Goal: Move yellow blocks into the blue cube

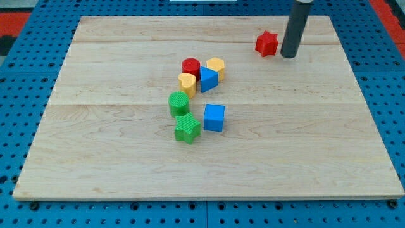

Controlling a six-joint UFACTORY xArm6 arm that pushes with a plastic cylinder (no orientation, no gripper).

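A blue cube (214, 117) sits near the board's middle. Two yellow blocks lie above it: a yellow hexagon-like block (215, 66) and a yellow rounded block (187, 83), both touching a blue triangular block (208, 79). My tip (288, 56) is at the view's upper right, just right of a red star block (267, 43), far from the yellow blocks and the blue cube.
A red cylinder (190, 66) stands between the two yellow blocks. A green cylinder (179, 102) and a green star block (187, 128) lie left of the blue cube. The wooden board (316, 139) ends in blue pegboard on all sides.
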